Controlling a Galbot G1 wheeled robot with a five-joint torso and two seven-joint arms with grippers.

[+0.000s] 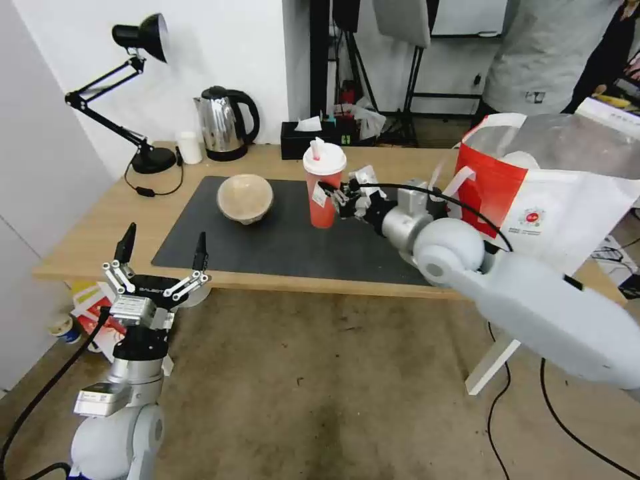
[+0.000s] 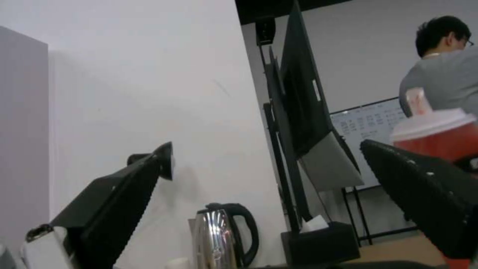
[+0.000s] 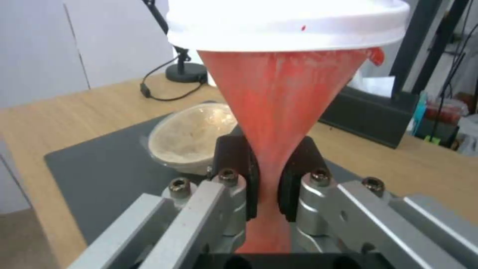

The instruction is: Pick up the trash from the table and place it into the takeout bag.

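our right gripper [image 1: 335, 195] pinches the tall red cup [image 1: 323, 190] with its white lid, squeezing its wall in over the dark grey mat [image 1: 280, 241] on the table [image 1: 100, 220]. the beige paper-pulp bowl [image 1: 245, 197] sits on the mat beside it. the takeout bag [image 1: 533, 193] stands at the right. our left gripper [image 1: 160, 257] is held up wide open by the table's near edge.

The right arm reaches forward toward 11 o'clock over the table's near edge, its right gripper [image 1: 335, 194] clamped hard, pads [image 3: 247, 186] squeezing what they hold. The left arm stands parked at 7 o'clock, wrist upright, left gripper [image 1: 162, 248] spread wide, fingertips pointing up
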